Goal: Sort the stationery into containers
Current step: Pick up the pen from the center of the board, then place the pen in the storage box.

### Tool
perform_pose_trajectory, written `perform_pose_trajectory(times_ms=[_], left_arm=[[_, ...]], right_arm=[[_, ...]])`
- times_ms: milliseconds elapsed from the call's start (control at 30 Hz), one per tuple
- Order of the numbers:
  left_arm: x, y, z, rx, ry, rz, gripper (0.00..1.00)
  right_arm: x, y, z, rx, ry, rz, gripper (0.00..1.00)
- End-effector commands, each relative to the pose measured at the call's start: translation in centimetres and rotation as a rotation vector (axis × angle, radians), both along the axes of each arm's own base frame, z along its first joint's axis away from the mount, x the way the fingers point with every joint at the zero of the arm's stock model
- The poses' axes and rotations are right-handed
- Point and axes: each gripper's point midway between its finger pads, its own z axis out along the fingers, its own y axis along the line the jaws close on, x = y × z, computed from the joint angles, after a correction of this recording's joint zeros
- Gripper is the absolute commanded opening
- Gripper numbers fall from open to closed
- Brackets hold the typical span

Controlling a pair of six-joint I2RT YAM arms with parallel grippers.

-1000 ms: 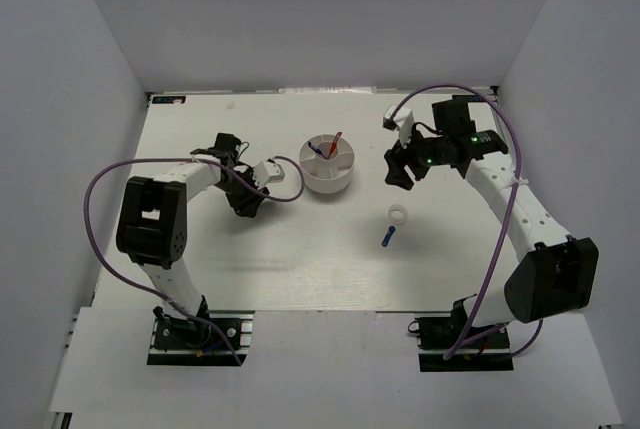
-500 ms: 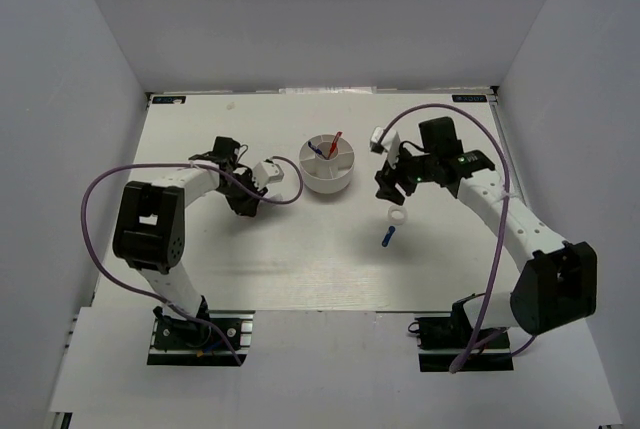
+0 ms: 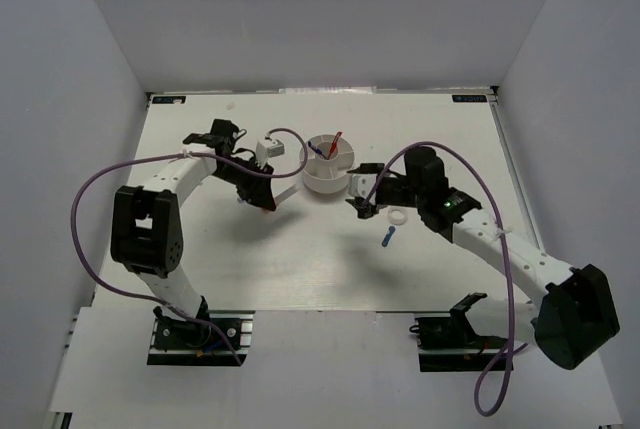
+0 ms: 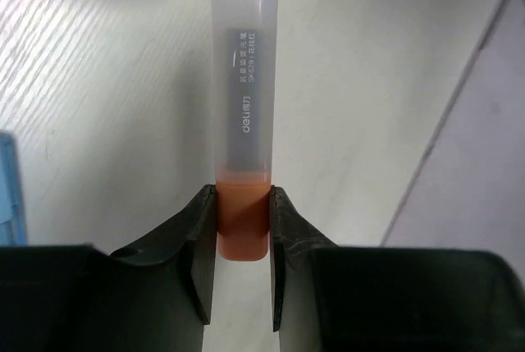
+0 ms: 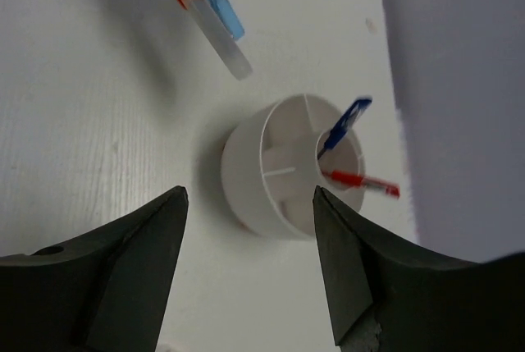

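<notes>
White surface (image 3: 200,279) carries round divided tub (image 3: 326,185) at middle. Right hand (image 5: 250,192) fingers wide apart, empty, beside tub. Left hand (image 4: 244,212) clamped on orange end of orange-white capsule piece (image 4: 244,114), left of tub. Thin red pen (image 5: 361,181) and thin blue pen (image 5: 343,126) stand in same tub compartment. Light-blue piece (image 5: 223,9) on surface by left hand. Dark-blue piece (image 3: 387,239) and white ring (image 3: 397,217) on surface near right hand.
</notes>
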Motion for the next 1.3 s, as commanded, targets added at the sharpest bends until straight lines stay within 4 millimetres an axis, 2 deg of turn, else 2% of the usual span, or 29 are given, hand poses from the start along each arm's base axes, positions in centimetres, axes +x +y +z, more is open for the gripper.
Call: perform_pose_trajectory(times_ms=[0, 33, 200, 267, 433, 467, 533, 833, 1033, 1133, 1167, 1233, 1267], left_arm=[[-2.3, -2.6, 5.7, -0.175, 0.091, 0.024, 0.00], [-2.4, -2.6, 6.1, -0.177, 0.107, 0.044, 0.00], [-2.3, -2.6, 7.1, -0.138, 0.135, 0.092, 0.00], [-2.7, -3.1, 7.6, -0.154, 0.166, 0.095, 0.00], [-3.3, -3.7, 8.4, -0.175, 0.222, 0.093, 0.00], [-3.2, -3.7, 8.4, -0.173, 0.223, 0.095, 0.00], [-3.3, -3.9, 8.7, -0.171, 0.222, 0.086, 0.00], [-3.9, -4.8, 9.7, -0.150, 0.239, 0.049, 0.00], [-5.2, -5.1, 8.8, -0.118, 0.261, 0.025, 0.00], [-5.6, -5.5, 8.8, -0.114, 0.258, 0.007, 0.00], [-5.6, -5.5, 8.8, -0.115, 0.258, 0.006, 0.00], [-5.5, -5.6, 8.9, -0.120, 0.257, 0.005, 0.00], [-5.5, -5.6, 9.1, -0.128, 0.253, 0.002, 0.00]], right_arm=[[-0.3, 3.0, 4.1, 0.046, -0.282, 0.161, 0.68], [-0.8, 4.1, 3.4, 0.026, -0.291, 0.195, 0.68], [-0.4, 7.5, 3.1, -0.039, -0.362, 0.224, 0.64], [-0.7, 8.6, 3.7, -0.047, -0.386, 0.230, 0.61], [-0.5, 9.4, 2.1, -0.093, -0.460, 0.235, 0.56], [-0.4, 9.5, 2.5, -0.091, -0.463, 0.231, 0.56], [-0.7, 9.8, 1.4, -0.123, -0.425, 0.248, 0.55], [0.3, 10.7, 0.3, -0.169, -0.430, 0.241, 0.54], [1.5, 11.3, -0.1, -0.165, -0.424, 0.205, 0.50], [1.7, 11.6, -0.4, -0.167, -0.416, 0.208, 0.40], [1.7, 11.6, -0.4, -0.166, -0.414, 0.211, 0.32], [1.4, 11.8, -0.5, -0.165, -0.410, 0.227, 0.24], [1.4, 11.8, -0.3, -0.162, -0.406, 0.225, 0.10]])
